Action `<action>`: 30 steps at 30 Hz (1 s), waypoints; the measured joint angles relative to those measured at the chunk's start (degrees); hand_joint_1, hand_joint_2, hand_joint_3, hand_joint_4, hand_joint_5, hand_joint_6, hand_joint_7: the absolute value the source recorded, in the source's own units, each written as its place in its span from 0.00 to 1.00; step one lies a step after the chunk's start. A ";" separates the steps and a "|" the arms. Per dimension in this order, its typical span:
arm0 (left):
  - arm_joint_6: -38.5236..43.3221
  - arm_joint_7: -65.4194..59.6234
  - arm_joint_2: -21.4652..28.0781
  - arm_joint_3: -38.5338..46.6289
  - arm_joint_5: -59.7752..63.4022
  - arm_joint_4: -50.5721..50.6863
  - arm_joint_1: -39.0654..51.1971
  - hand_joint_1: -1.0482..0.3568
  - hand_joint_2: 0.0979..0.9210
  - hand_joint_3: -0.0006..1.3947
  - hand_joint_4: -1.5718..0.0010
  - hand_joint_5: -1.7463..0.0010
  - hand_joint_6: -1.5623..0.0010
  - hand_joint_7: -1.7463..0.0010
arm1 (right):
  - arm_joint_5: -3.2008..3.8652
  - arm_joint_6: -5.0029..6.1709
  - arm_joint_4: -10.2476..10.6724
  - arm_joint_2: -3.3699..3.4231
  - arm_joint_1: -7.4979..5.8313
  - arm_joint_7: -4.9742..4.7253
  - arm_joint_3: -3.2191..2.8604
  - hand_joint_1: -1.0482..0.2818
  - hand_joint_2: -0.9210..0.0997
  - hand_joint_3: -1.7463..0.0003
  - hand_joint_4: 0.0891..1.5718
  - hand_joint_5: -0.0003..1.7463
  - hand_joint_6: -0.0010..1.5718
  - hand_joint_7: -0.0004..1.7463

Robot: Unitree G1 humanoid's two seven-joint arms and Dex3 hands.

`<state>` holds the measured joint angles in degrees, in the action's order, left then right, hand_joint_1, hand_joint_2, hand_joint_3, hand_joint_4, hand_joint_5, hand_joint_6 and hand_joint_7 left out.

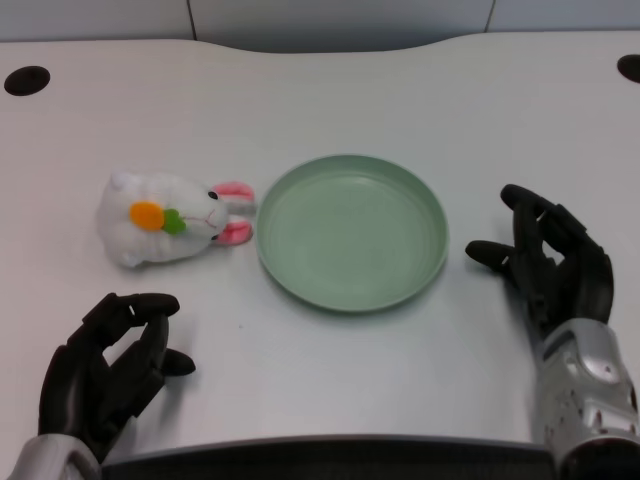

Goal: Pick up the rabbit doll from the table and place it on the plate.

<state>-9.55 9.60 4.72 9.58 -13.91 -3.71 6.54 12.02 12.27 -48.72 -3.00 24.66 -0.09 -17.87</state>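
The white rabbit doll (pixel 165 219) lies on its back on the table, left of centre, with pink ears pointing at the plate and an orange carrot on its front. The green plate (pixel 352 232) sits in the middle with nothing on it, its left rim almost touching the ears. My left hand (pixel 105 372) rests near the front left edge, well below the doll and apart from it. Its fingers are loosely curled and hold nothing.
My right hand (pixel 548 262) rests on the table to the right of the plate. Two dark holes (pixel 26 80) (pixel 630 67) sit in the far corners of the white table. The table's front edge runs just below my hands.
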 measured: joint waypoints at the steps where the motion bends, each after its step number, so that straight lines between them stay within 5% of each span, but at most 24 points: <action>1: -0.07 -0.24 -0.05 -0.01 0.01 -0.18 -0.29 0.45 1.00 0.42 0.71 0.00 0.77 0.20 | 0.06 0.01 -0.19 -0.02 0.19 0.02 -0.04 0.56 0.00 0.82 0.41 0.58 0.43 0.29; 8: -0.32 -0.58 -0.08 0.01 0.00 -0.88 -1.18 0.44 1.00 0.42 0.70 0.00 0.76 0.20 | -0.15 0.81 -1.28 -0.23 0.67 0.05 0.00 0.56 0.00 0.80 0.42 0.58 0.43 0.28; 30: 0.28 1.40 0.14 -0.15 -0.15 -0.32 -0.31 0.43 1.00 0.40 0.74 0.00 0.74 0.21 | 0.08 0.86 -1.33 -0.07 0.76 0.14 0.02 0.55 0.00 0.82 0.42 0.57 0.44 0.28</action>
<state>-9.27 11.00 4.87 9.43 -14.06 -4.03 6.23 12.10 13.13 -50.05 -3.07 25.42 0.06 -17.85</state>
